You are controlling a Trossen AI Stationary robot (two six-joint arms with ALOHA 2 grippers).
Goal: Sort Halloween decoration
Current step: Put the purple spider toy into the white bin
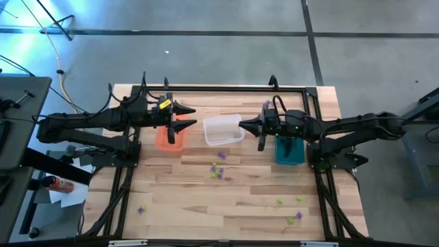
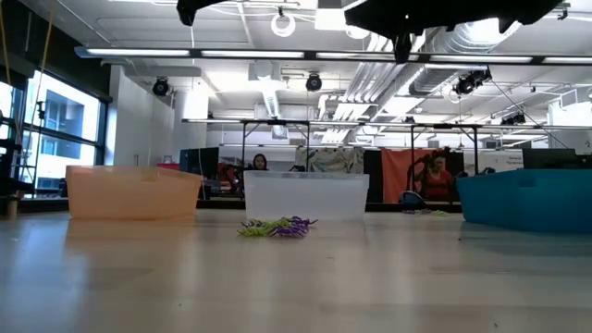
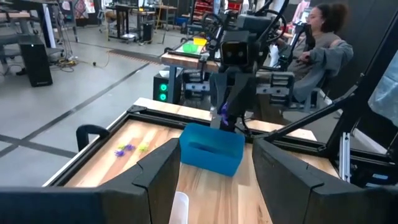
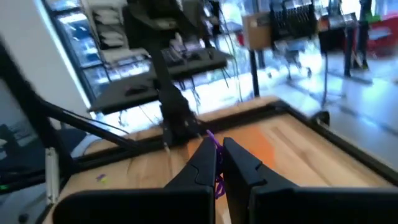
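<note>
Overhead, right gripper (image 4: 219,163) fingers pinched on a spindly purple plastic trinket (image 4: 217,180), left gripper (image 1: 190,117) fingers apart.

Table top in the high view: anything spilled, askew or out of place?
Nothing spilled or damaged. The tiny purple and yellow-green plastic trinkets lie loose awaiting sorting. The orange bin, clear bin and teal bin stand upright in a row.

Left gripper (image 1: 189,118) raised above the table, fingers partly open, nothing between them. Right gripper (image 1: 241,125) also raised, fingers pinched together, pointing toward the left arm.
</note>
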